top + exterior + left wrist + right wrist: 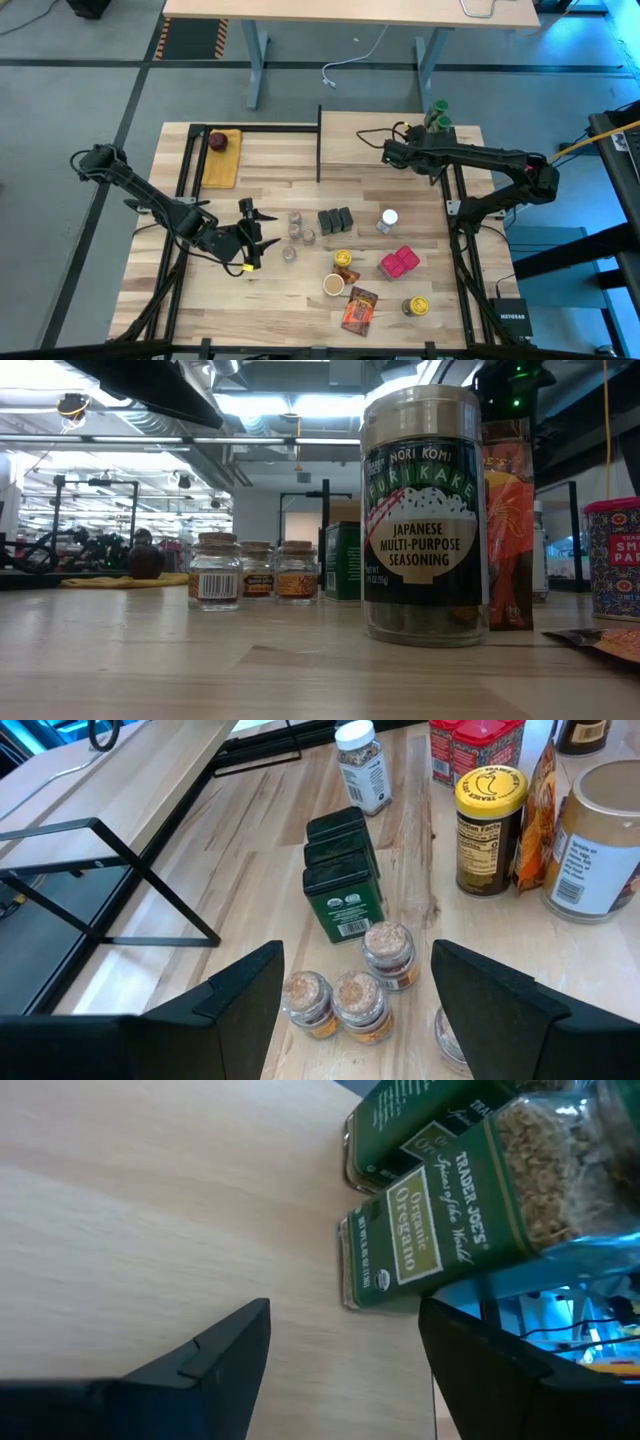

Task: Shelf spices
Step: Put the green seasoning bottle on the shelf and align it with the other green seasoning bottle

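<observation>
Fingers of our right gripper stood parted and empty over the shelf, beside two green-lidded oregano jars parked there. Our left gripper, also spread, faced the cork-topped jars, probably lining up its pick.

Two jars on shelf corner

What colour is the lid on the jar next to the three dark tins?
White, on the jar; clearest in the left wrist view.
</observation>
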Tool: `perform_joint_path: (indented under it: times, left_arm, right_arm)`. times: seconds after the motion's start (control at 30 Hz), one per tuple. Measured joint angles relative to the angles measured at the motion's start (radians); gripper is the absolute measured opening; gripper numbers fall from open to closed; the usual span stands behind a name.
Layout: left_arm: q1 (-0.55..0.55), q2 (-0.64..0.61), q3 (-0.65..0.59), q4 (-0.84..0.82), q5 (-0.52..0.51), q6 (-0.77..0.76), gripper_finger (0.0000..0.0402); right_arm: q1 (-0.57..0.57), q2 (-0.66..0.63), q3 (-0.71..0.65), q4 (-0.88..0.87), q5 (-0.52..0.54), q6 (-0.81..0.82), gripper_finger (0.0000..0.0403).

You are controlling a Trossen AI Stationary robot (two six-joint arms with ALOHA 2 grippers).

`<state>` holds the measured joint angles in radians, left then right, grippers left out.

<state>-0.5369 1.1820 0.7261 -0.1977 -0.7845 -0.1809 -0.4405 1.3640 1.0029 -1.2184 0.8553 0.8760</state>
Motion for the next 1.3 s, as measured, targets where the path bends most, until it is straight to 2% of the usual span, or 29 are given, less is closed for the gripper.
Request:
perform_joint_path:
  times: [0.33,1.3]
  left_arm:
    - [0.0,0.0,0.0,-0.002,0.0,0.004,0.0249]
    - [0.0,0.0,0.0,-0.002,0.0,0.001,0.0249]
  right_arm:
    - [-0.021,0.0,-0.003,0.069,0.007,-0.052,0.0264]
    - [-0.046,0.001,-0.004,0.12,0.052,-0.097,0.0264]
